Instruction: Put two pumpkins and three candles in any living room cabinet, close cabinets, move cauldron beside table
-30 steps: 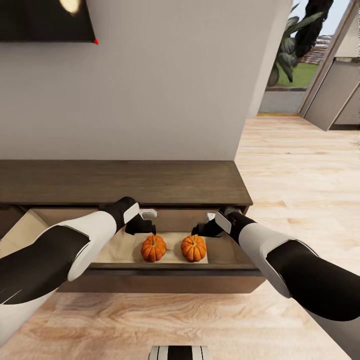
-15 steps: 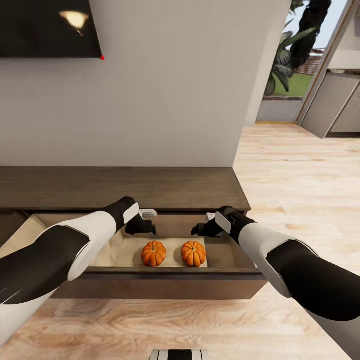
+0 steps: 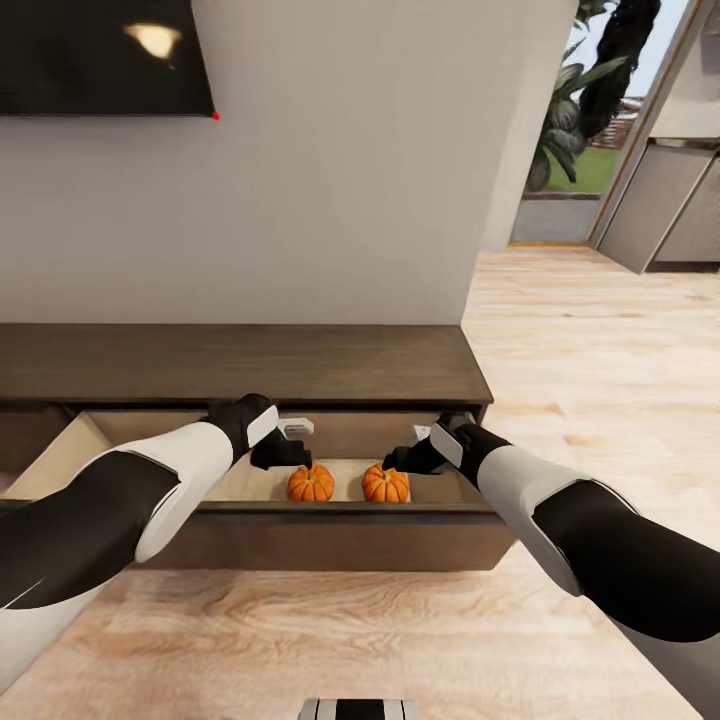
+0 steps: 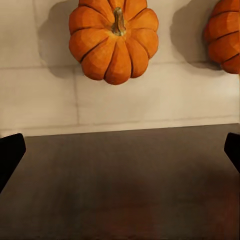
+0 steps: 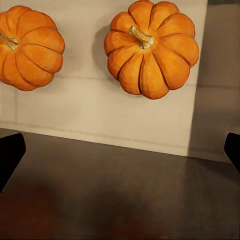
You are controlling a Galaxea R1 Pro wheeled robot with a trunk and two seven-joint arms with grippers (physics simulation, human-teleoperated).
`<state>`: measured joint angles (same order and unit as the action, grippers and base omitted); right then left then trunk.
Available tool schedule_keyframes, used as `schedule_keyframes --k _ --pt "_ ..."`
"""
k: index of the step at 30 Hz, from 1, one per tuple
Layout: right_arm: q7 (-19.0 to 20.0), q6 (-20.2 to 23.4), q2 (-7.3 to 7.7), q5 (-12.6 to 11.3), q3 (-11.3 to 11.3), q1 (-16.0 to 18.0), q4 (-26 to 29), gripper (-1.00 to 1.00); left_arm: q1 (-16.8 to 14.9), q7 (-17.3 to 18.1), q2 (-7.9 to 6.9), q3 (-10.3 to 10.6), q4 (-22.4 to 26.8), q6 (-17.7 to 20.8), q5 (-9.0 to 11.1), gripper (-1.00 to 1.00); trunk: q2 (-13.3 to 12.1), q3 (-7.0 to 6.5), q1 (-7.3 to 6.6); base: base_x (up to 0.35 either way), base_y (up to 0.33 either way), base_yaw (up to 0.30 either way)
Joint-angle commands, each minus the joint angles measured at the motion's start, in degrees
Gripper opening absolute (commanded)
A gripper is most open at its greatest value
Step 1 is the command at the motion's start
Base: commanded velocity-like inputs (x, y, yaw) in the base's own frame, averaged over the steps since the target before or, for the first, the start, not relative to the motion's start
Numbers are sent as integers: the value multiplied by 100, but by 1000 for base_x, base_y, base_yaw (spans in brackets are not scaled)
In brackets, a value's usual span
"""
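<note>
Two orange pumpkins (image 3: 311, 484) (image 3: 385, 485) lie side by side on the pale floor of the open drawer of the dark-brown cabinet (image 3: 240, 360). My left gripper (image 3: 292, 457) hovers open just above and behind the left pumpkin (image 4: 114, 40). My right gripper (image 3: 397, 462) hovers open over the right pumpkin (image 5: 150, 47). Both wrist views look down on the two pumpkins, and the drawer's dark front edge (image 4: 120, 185) spans the space between the fingertips (image 4: 10, 152). Neither gripper holds anything.
A dark TV screen (image 3: 100, 55) hangs on the wall above the cabinet. Light wooden floor (image 3: 590, 340) stretches to the right towards a window with plants (image 3: 590, 90) and grey cupboards (image 3: 665, 210).
The whole view has shifted and drawn back a little, so the camera moved. The drawer looks shallower, with the pumpkins closer to its front edge. Both grippers stay open above them.
</note>
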<state>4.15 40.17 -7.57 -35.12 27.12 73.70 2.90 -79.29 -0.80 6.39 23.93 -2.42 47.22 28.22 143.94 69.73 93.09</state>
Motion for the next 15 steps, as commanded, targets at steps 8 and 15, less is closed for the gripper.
schedule_keyframes --k 8,15 --pt "41 18 1 5 49 4 0 100 -7 -8 3 42 -13 7 60 100 2 4 -3 -23 0 0" --pt "39 18 1 5 49 4 0 100 36 -8 3 42 -13 7 60 100 2 -33 -3 -1 0 0"
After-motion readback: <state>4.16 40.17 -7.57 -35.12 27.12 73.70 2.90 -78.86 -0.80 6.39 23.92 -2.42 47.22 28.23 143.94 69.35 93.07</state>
